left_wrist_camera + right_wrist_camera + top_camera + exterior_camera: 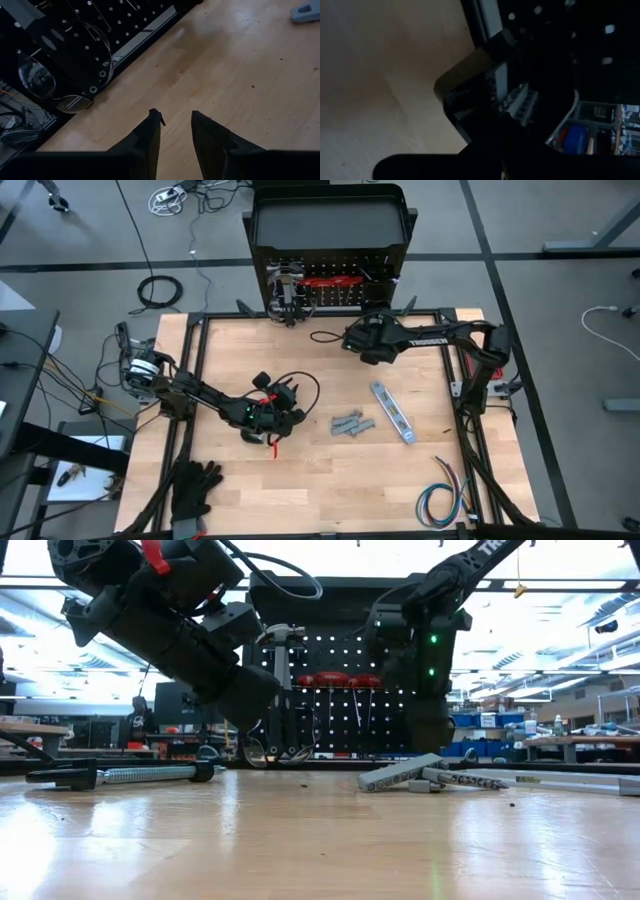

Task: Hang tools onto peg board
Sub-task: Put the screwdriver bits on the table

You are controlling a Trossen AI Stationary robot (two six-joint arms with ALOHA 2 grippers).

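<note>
The black peg board (330, 290) stands upright at the table's far edge. A hammer (283, 640) and red-handled tools (338, 681) hang on it. My left gripper (175, 122) is open and empty, above bare wood in the left half of the table (272, 416). My right gripper (358, 342) is close in front of the peg board; its wrist view is dark and shows a grey ridged metal piece (520, 102) near it. Grey metal pieces (352, 424) and a silver flat bar (393, 412) lie flat on the table.
Black gloves (195, 485) lie at the near left corner and a coloured wire bundle (445, 500) at the near right. A threaded steel rod with black ends (120, 775) lies on the table's left. Clear glasses (50, 85) sit by the peg board's foot.
</note>
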